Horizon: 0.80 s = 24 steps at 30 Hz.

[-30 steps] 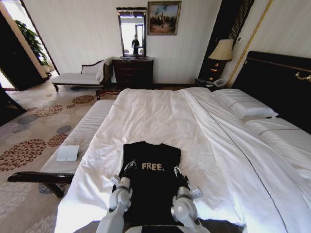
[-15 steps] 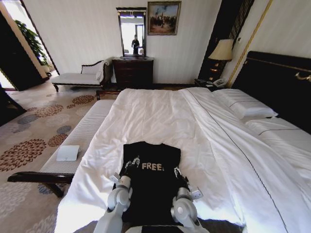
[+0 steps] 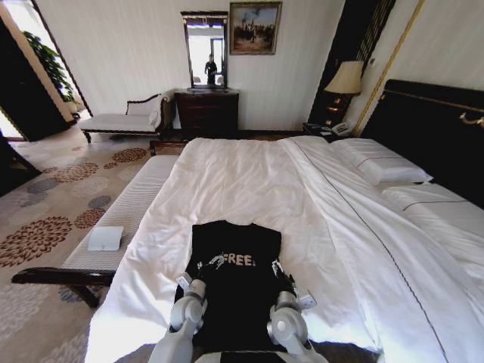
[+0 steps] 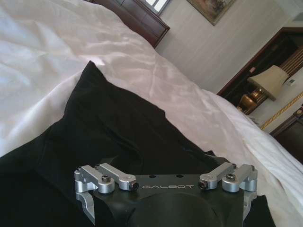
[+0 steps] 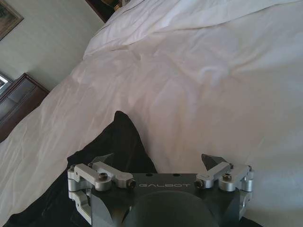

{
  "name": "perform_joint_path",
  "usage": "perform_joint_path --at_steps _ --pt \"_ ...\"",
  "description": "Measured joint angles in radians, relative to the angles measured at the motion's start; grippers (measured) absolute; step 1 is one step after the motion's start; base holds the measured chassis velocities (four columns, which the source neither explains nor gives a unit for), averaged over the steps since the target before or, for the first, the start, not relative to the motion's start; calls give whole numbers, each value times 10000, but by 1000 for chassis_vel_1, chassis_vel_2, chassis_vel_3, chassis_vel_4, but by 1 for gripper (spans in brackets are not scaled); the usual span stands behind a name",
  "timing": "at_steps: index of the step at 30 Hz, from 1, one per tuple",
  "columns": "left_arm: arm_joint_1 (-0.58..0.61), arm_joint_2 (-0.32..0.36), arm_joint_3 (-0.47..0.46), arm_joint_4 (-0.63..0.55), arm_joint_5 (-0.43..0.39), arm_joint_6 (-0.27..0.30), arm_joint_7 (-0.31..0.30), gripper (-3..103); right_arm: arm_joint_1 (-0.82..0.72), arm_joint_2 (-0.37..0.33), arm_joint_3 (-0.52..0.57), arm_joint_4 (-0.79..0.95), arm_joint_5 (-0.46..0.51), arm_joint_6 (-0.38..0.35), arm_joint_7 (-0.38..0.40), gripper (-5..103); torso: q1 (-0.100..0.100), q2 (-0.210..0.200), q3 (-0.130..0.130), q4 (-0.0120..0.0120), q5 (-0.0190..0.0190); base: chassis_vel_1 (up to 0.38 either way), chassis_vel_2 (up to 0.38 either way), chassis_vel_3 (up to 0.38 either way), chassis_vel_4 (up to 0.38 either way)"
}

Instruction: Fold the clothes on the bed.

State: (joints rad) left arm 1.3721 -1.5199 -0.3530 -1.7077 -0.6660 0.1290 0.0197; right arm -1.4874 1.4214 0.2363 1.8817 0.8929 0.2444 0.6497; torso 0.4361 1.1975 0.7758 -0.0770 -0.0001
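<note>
Since the earlier frame the left gripper [image 3: 214,261] has slid inward across the black T-shirt [image 3: 236,242], from its left edge to just beside the "FREE" lettering.

The bed [image 3: 249,174] takes up most of the head view, white sheets running back to a dark headboard [image 3: 431,128] and pillows [image 3: 382,166] on the right, with a pale bench [image 3: 125,215] along its left side over patterned carpet [image 3: 53,197] (a dresser [image 3: 206,112] and mirror stand against the far wall).

Both arms reach forward from the bottom of the head view, side by side and low over the near part of the mattress. The right gripper [image 3: 275,267] sits at the shirt's right edge. In its wrist view its jaws stand well apart, with black cloth between and below them. The left jaws are open and not pinching fabric; black cloth lies right under the left gripper body.
</note>
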Motion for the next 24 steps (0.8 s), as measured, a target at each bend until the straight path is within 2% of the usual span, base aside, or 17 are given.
perform_joint_path --at_steps 6,13,24 --pt "-55 -73 8 -309 -287 20 37 100 109 -42 -76 -78 81 1 1 100 0 0 0 0 1 0 0 0 0" --pt "-324 -189 -167 48 -373 100 -189 100 134 -123 -83 -127 132 1 1 100 1 0 0 -1 0 0 0 0 0" --pt "-164 -223 -366 -222 -759 409 -455 100 135 -142 -79 -126 147 4 -3 100 0 0 0 0 1 0 0 0 0"
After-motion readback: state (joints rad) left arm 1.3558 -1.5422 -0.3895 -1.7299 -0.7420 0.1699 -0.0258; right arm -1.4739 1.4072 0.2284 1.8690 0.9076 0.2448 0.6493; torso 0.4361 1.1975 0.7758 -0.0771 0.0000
